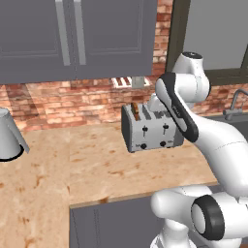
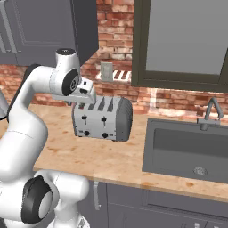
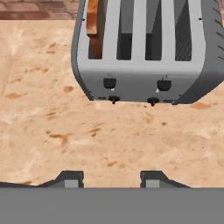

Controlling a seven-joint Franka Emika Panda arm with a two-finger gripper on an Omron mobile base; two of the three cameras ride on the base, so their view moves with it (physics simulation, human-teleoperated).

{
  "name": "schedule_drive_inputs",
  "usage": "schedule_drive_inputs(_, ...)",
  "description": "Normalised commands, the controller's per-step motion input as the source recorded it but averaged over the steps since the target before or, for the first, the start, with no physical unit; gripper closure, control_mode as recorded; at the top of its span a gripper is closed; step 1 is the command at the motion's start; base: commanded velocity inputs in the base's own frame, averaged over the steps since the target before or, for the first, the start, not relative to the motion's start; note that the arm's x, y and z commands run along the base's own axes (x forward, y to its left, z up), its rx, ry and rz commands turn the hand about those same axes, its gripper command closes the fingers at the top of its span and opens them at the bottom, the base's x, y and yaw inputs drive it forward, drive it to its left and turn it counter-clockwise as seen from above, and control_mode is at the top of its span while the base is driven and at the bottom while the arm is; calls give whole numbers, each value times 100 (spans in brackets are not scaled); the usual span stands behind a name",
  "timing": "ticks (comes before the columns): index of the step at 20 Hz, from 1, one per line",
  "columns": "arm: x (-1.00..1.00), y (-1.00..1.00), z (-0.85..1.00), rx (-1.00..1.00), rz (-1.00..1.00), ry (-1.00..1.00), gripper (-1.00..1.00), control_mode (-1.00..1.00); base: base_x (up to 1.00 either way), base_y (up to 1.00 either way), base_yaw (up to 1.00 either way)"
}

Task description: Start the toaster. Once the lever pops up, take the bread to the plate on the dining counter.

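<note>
Tan mottled countertop (image 1: 58, 164) runs under everything. Left to right in the left base view: a grey metal pot-like vessel (image 1: 9, 135) at the far left edge, well apart from the work; then the toaster (image 1: 147, 128) standing against the brick wall (image 1: 63, 99), with the arm's wrist just above and to the right of it. Sink (image 2: 187, 149) and faucet (image 2: 211, 111) sit to the right of the toaster in the right base view, near but not touching.

Bread (image 3: 92, 28) stands upright in the leftmost slot, top edge poking above the slot. Seen as a small brown sliver in the left base view too (image 1: 136, 111). Both levers look high on the front face: left lever (image 3: 109, 82), right lever (image 3: 164, 84), small knobs below them.

Gripper (image 3: 111, 179) hangs over the counter in front of the toaster, fingertips spread apart with a clear gap, nothing between them.

Handling, as judgement: the lever is small, stiff and sprung, so press down on top of the left one with a fingertip rather than pinching it. Toaster is light enough to slide on smooth stone if pushed sideways, so push straight down. Bread is light, rigid-ish and crumbly; take it by the exposed top edge, fingers on the two flat faces, gentle squeeze.
</note>
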Motion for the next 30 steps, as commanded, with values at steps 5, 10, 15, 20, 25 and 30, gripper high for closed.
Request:
schedule_drive_inputs(5, 4, 1, -2, 0, 0, -3, -100, -100, 0, 0, 0)
schedule_drive_inputs(10, 2, 26, -26, 0, 0, 0, -100, -100, 0, 0, 0)
schedule_drive_inputs(15, 9, 49, -35, 0, 0, 0, -100, -100, 0, 0, 0)
schedule_drive_inputs(20, 11, 19, -21, 0, 0, -3, -100, -100, 0, 0, 0)
schedule_drive_inputs(25, 9, 7, -20, 0, 0, -7, -100, -100, 0, 0, 0)
schedule_drive_inputs(30, 15, 4, -20, 0, 0, -6, -100, -100, 0, 0, 0)
